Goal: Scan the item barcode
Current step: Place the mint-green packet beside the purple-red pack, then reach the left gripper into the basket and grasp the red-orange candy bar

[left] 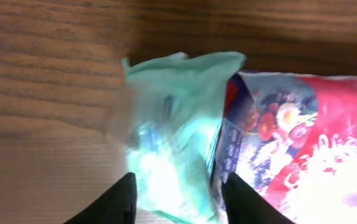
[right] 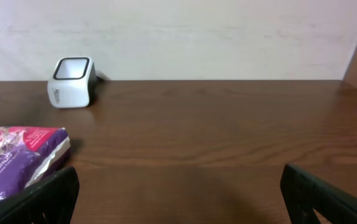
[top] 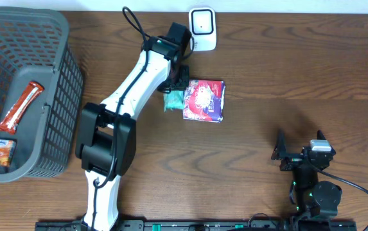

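Teal packet (left: pixel 178 143) lies on the table (top: pixel 267 77), near the middle, touching the left side of a purple bag (top: pixel 204 101). The left gripper (left: pixel 178 180) hangs right over it, with one black finger on each side. I cannot tell if the fingers are pinching it or just standing beside it. I think the step now is getting hold of this packet. Next, the gripper needs a firm hold, then a lift, and then the stripes must be turned toward the scanner.

On the far left sits a gray basket (top: pixel 74 83). In it are a long orange bar (top: pixel 21 106) and a small orange packet (top: pixel 0 154). The rest of its floor looks bare.

Past the purple bag, at the back edge of the table, stands the white scanner (top: pixel 203 27), close to the left arm. Far to the right, the right gripper (top: pixel 299 144) waits near the front with its fingers spread wide. It holds nothing.
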Controlling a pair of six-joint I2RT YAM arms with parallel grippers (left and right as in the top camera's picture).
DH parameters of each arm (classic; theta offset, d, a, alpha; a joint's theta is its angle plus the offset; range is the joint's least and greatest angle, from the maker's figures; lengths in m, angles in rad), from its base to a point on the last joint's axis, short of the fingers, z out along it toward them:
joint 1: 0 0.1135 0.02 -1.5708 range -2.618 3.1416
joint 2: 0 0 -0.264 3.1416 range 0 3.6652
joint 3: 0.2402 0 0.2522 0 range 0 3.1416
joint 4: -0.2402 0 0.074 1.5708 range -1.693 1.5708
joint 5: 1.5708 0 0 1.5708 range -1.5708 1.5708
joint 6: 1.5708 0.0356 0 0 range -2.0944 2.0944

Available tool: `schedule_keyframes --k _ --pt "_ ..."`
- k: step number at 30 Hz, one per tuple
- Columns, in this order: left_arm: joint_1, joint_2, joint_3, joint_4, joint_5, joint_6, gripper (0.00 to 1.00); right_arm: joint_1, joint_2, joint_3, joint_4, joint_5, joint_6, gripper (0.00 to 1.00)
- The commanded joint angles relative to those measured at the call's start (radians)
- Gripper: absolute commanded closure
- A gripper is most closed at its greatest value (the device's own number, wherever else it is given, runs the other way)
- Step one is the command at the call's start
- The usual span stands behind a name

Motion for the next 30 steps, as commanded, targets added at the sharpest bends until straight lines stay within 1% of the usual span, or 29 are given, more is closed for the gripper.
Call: schedule_keyframes --k 1,5,10,13,15,17,19,23,26,30 --pt "0.015 -0.036 0.021 -0.024 -0.015 0.006 0.42 0.007 -0.003 -0.001 -0.004 0.001 -0.008 0.01" --pt "0.047 -0.115 0.067 -0.08 -0.015 0.006 0.41 0.007 -0.003 -0.001 -0.004 0.001 -0.008 0.01" --pt "0.129 -0.307 0.111 -0.087 -0.017 0.006 0.41 0.007 -0.003 -0.001 -0.004 0.001 -0.008 0.01" --pt "0.232 -0.446 0.112 -0.068 -0.067 0.003 0.41 0.007 -0.003 -0.001 -0.004 0.001 -0.008 0.01" --pt "0.362 -0.542 0.111 -0.065 -0.184 -0.007 0.4 0.007 -0.003 -0.001 -0.004 0.001 -0.008 0.01" --pt "0.465 -0.584 0.111 -0.065 -0.262 -0.01 0.35 0.007 -0.003 -0.001 -0.004 0.001 -0.008 0.01" --pt "0.588 -0.602 0.111 -0.064 -0.297 -0.017 0.34 0.007 -0.003 -0.001 -0.004 0.001 -0.008 0.01" --pt "0.764 -0.577 0.092 -0.064 -0.296 -0.018 0.33 0.007 -0.003 -0.001 -0.004 0.001 -0.008 0.01" --pt "0.844 -0.541 0.052 -0.042 -0.296 -0.029 0.33 0.007 -0.003 -0.001 -0.004 0.001 -0.008 0.01" --pt "0.908 -0.465 0.003 0.019 -0.296 -0.028 0.31 0.007 -0.003 -0.001 -0.004 0.001 -0.008 0.01"
